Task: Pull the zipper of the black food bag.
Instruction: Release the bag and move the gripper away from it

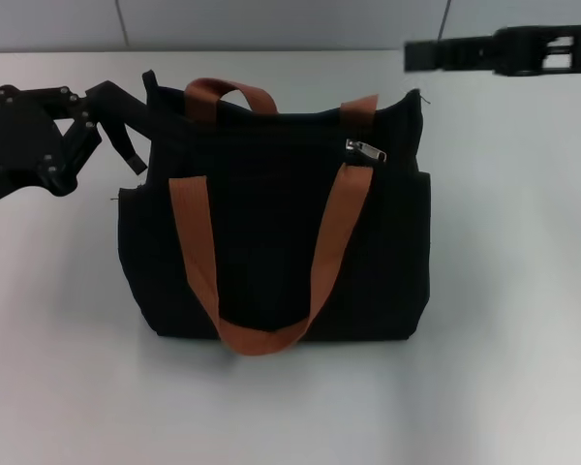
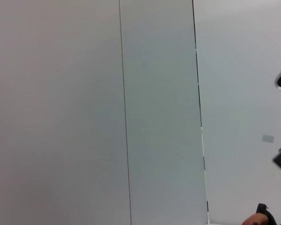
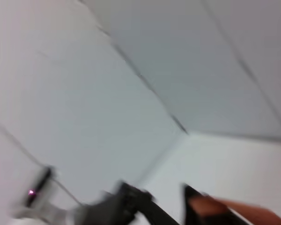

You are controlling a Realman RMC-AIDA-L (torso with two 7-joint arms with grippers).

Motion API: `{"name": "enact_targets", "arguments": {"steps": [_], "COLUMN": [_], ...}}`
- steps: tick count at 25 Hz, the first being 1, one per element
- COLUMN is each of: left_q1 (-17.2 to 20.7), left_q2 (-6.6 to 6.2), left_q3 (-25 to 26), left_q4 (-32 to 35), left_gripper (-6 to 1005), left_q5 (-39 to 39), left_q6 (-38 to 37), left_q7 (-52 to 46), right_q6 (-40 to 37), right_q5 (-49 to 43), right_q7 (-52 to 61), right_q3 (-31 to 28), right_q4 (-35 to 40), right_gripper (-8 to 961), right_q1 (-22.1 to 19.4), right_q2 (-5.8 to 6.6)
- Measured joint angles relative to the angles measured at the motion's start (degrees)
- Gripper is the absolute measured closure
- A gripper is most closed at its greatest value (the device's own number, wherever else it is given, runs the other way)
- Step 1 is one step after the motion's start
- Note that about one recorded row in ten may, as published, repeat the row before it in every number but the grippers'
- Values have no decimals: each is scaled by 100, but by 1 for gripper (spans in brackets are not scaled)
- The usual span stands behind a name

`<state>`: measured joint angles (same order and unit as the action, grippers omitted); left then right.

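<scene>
Black bag (image 1: 271, 232) upright on the white tabletop (image 1: 504, 339), zipper (image 1: 365, 149) on its upper edge toward the right end. Left claw (image 1: 136, 121) clenched on the bag's left top corner – right claw (image 1: 416, 56) well above the right corner, grip impossible to tell

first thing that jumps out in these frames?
The black food bag standing mid-table, its brown-orange handles draped down the front. The silver zipper glints near its upper right edge. The left gripper is at the bag's top left corner; the right gripper hovers beyond the bag's right.
</scene>
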<state>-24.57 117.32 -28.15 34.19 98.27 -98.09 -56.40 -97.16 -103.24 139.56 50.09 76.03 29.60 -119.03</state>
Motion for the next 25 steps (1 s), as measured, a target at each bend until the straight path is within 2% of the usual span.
{"name": "enact_targets", "arguments": {"steps": [1, 2, 4, 5, 6, 7, 10, 12, 14, 15, 16, 17, 21, 24, 25], "left_q1": [1, 1, 6, 12, 18, 18, 19, 23, 27, 31, 38, 47, 105, 127, 135], "left_q2": [14, 14, 34, 37, 47, 47, 51, 52, 53, 53, 50, 50, 55, 41, -11], "left_q3": [-13, -13, -20, -19, -22, -22, -36, -39, -44, -47, -47, -49, -57, -113, -199], "left_q4": [0, 0, 0, 0, 0, 0, 0, -24, -50, -60, -62, -64, -73, -64, -41], "left_gripper": [863, 863, 862, 861, 861, 860, 859, 858, 857, 856, 856, 855, 853, 852, 851], "left_q5": [0, 0, 0, 0, 16, 16, 64, 109, 180, 234, 268, 279, 287, 298, 304], "left_q6": [-3, -3, -7, -10, -14, -14, 13, 31, 31, 29, 20, 10, -12, -13, -20], "left_q7": [-3, -3, -8, -13, -26, -26, -104, -127, -127, -134, -152, -163, -199, -385, -531], "right_q6": [-236, -236, -565, -797, -1211, -1211, -1695, -1893, -1999, -2047, -2041, -2041, -1672, -1588, -1575], "right_q5": [602, 602, 1001, 1135, 1218, 1218, 1167, 963, 653, 421, -25, -25, -772, -811, -812], "right_q7": [-993, -993, -1999, -2566, -3564, -3564, -4945, -5872, -6564, -6933, -7400, -7400, -7921, -7945, -7948], "right_q3": [-238, -238, -452, -571, -747, -747, -827, -807, -799, -798, -803, -803, -849, -861, -863], "right_q4": [-588, -588, -1252, -1645, -2359, -2359, -3278, -3661, -3863, -3947, -4003, -4003, -4102, -4140, -4161], "right_gripper": [891, 850, 768, 727, 686, 647, 531, 453, 329, 329, 329, 329, 329, 329, 330], "right_q1": [-129, -129, -207, -230, -240, -240, -287, -390, -515, -607, -773, -773, -1016, -1045, -1045], "right_q2": [36, 36, 82, 123, 214, 214, 367, 418, 415, 393, 311, 311, 120, 91, 87]}}
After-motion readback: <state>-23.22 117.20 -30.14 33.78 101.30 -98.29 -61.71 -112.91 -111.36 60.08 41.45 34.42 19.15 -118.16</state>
